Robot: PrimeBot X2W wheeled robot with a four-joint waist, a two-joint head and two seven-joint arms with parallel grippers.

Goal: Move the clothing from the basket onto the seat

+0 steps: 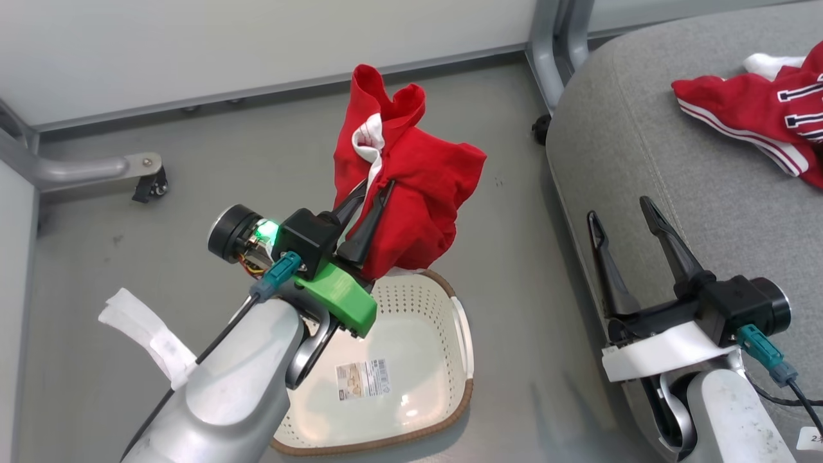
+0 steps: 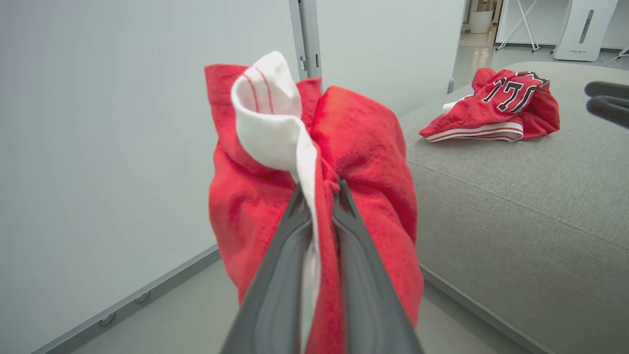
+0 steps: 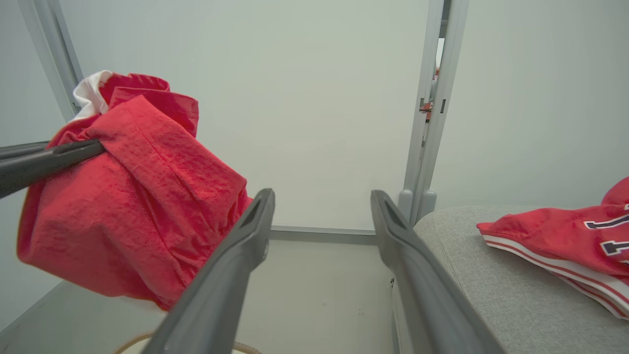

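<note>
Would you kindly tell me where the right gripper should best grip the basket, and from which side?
Probably the white handle on the right rim of the basket, from above on that side: it is a thin strip open jaws can straddle, and the left arm overhangs the other rim.

The left arm reaches forward at the near left, the left gripper (image 1: 376, 186) pinched tight on a red garment (image 1: 424, 193). At the near right, the right gripper (image 1: 618, 209) stands spread wide.

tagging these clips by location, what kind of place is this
Likely a robot test lab staged like a living room, not a home: pale partition panels in metal frames, a castor foot on the smooth grey floor, and a lone grey seat beside a basket.
</note>
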